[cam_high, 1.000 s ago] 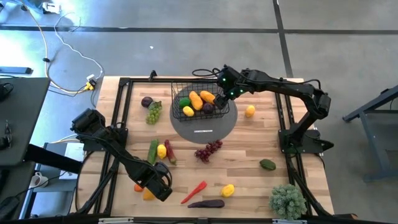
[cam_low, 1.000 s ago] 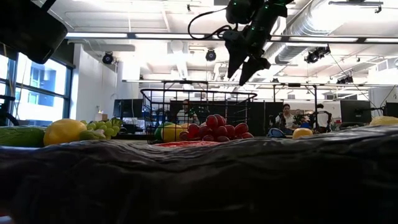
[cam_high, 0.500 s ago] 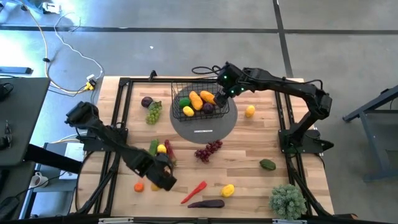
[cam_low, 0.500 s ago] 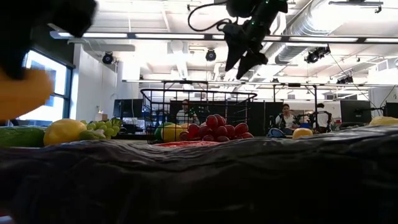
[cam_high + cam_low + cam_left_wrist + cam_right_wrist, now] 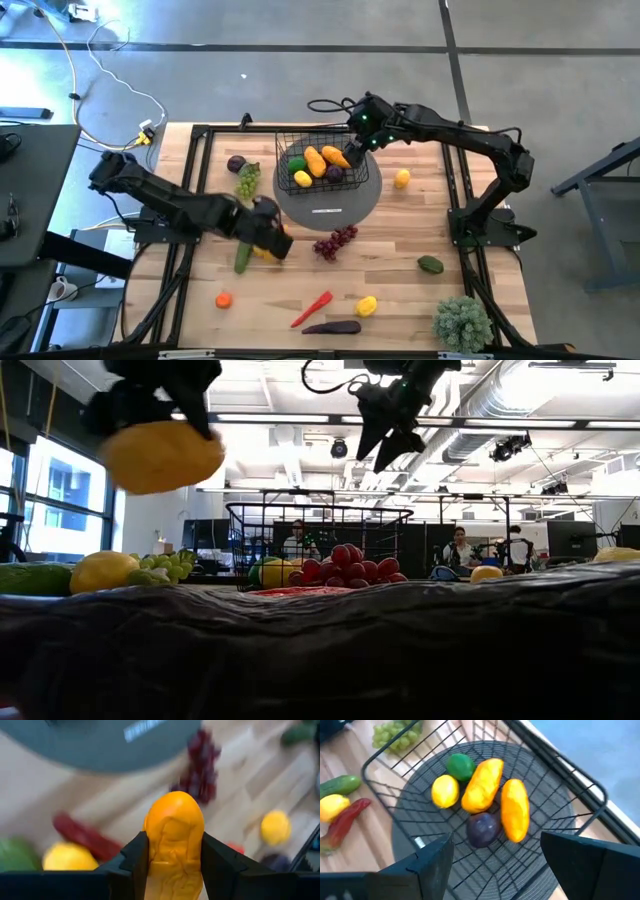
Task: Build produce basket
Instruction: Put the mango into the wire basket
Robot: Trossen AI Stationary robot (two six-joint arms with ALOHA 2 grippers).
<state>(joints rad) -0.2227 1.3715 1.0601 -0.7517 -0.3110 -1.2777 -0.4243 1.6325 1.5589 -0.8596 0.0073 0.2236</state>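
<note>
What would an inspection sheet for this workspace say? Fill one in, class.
Surface: wooden table, grey round mat under the basket.
Job's things: basket holds five pieces; purple grapes, lemon, red chilli outside it.
Clutter: potted plant at a table corner.
Grippers: left gripper grips an orange fruit above the table; right gripper open over the basket.
Cables: yellow cable on the floor.
Surroundings: people in the background.
</note>
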